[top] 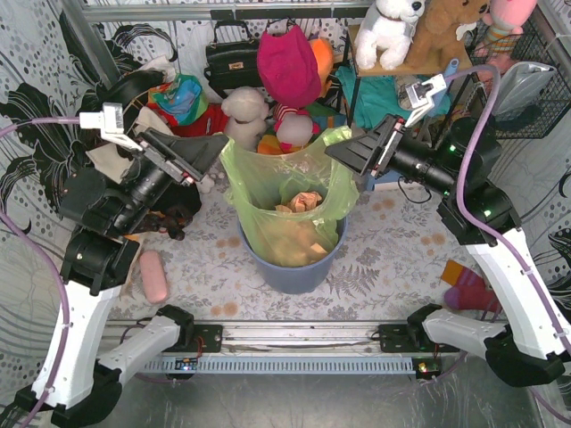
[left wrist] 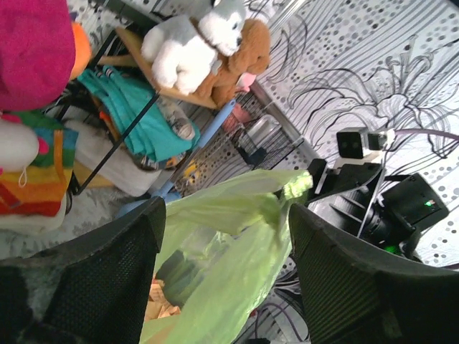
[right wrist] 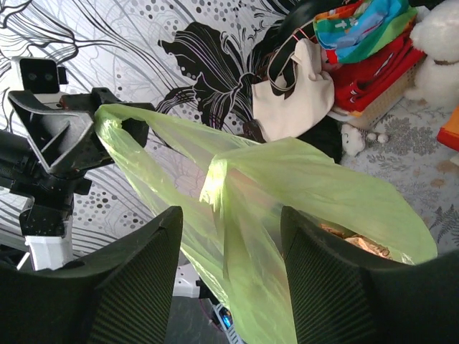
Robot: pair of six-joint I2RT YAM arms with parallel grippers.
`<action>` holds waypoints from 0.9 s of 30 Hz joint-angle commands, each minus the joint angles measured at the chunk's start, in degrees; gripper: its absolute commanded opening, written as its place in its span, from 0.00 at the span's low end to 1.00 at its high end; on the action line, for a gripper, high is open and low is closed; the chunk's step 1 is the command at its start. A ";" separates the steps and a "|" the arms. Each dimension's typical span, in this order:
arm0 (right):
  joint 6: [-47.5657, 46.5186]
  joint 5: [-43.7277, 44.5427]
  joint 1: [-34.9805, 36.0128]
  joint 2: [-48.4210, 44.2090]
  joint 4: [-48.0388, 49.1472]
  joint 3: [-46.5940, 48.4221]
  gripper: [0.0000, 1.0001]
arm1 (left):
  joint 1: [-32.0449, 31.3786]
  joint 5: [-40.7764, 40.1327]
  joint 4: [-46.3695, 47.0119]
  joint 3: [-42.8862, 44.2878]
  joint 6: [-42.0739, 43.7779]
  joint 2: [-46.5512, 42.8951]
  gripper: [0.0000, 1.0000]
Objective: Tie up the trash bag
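At the middle of the table, one thin translucent lime-green plastic trash bag [top: 285, 187] stands inside one round blue-grey plastic bin [top: 299, 272], with brownish-tan waste showing through its film. Two grippers meet its raised rim, the left gripper [top: 212, 147] at the left corner and the right gripper [top: 337, 152] at the right. Each wrist view shows two dark fingers spread well apart with green film lying loose between them, not pinched. The rim stretches to each gripper's tip; whether it catches there I cannot tell. Behind, two plush toys sit side by side, one white plush dog [top: 388, 31] and one brown plush bear [top: 442, 31].
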 commanded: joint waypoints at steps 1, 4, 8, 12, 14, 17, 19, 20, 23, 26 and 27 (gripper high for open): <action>-1.00 -2.06 0.20 0.64 -1.95 4.50 0.55 | -0.16 0.32 -2.66 2.92 -1.08 0.87 0.75; -1.21 -2.36 0.25 1.61 -2.76 6.22 0.49 | -0.16 1.49 -3.45 4.16 -1.75 1.74 0.70; -1.46 -2.62 0.20 2.54 -2.63 8.09 0.42 | -0.17 4.30 -2.81 4.75 -4.19 2.39 0.70; -1.65 -2.79 0.24 3.39 -2.13 9.54 0.42 | -0.11 6.85 -0.91 4.68 -6.66 2.62 0.71; -1.75 -2.95 0.20 3.83 -1.98 10.08 0.37 | -0.16 7.77 0.06 4.64 -7.39 2.86 0.71; -1.67 -3.32 0.21 4.20 -2.01 10.68 0.23 | -0.16 8.91 1.27 4.63 -8.05 3.29 0.67; -1.78 -3.28 0.22 4.16 -2.07 10.69 0.12 | -0.16 8.83 1.17 4.68 -8.05 3.78 0.65; -1.83 -3.24 0.27 4.09 -2.12 10.70 0.07 | -0.16 8.67 1.04 4.64 -8.04 3.99 0.63; -1.67 -2.99 0.20 3.63 -2.03 10.41 0.00 | -0.16 8.47 0.94 4.52 -8.05 4.74 0.56; -1.29 -2.82 0.24 3.06 -1.54 9.76 0.00 | -0.16 8.63 1.41 4.59 -8.23 5.33 0.45; -1.26 -2.80 0.25 2.90 -1.47 9.59 0.00 | -0.14 8.74 1.95 4.55 -8.54 5.43 0.42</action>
